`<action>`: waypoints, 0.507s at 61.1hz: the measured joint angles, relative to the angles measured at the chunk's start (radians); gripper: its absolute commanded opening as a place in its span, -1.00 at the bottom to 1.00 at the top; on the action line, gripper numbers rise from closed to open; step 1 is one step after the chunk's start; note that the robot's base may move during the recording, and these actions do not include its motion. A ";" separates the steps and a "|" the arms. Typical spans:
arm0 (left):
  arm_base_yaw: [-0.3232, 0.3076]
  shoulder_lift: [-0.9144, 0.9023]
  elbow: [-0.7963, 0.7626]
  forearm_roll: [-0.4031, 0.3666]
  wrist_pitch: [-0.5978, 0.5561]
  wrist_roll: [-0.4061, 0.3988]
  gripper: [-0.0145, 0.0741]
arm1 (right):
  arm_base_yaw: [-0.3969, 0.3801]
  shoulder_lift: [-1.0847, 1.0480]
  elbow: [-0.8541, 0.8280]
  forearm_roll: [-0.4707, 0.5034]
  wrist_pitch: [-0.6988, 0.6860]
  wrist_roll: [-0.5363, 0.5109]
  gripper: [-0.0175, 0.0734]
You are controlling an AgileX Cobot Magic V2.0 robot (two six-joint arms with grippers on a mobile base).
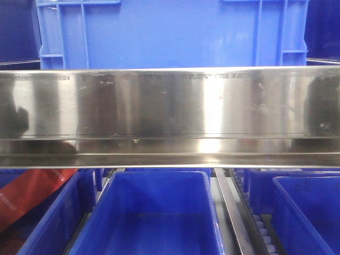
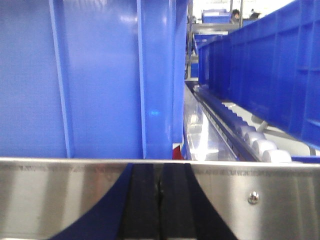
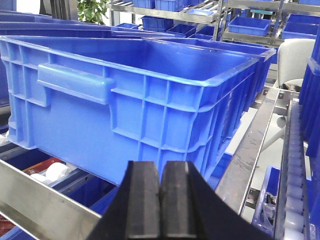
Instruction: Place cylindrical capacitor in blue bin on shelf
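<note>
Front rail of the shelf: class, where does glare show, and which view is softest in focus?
Front view: bright glare bands streak the shelf rail. Left wrist view: the blue bin is blurred; the left claw is dark. Right wrist view: evenly lit, the right claw blurred.

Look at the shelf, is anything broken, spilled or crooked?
Nothing looks broken or spilled. The shelf rail is only smudged, and the blue bins sit straight. One red thing lies slanted in the bin at the lower left of the front view; I can't tell what it is.
</note>
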 measured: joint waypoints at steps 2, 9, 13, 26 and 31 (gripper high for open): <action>0.000 0.000 -0.001 0.000 -0.002 0.000 -0.92 | 0.000 0.000 0.000 0.000 0.000 0.000 -0.97; 0.000 0.000 0.001 -0.002 -0.005 0.000 -0.92 | 0.000 0.000 0.000 0.000 0.000 0.000 -0.97; 0.000 0.000 0.001 -0.002 -0.006 0.000 -0.92 | 0.000 0.000 0.000 0.000 0.000 0.000 -0.97; 0.000 0.000 0.001 -0.002 -0.009 0.000 -0.92 | 0.000 0.000 0.000 0.000 0.000 0.000 -0.97; 0.000 0.000 0.001 -0.002 -0.009 0.000 -0.92 | 0.000 0.000 0.000 0.000 0.000 0.000 -0.97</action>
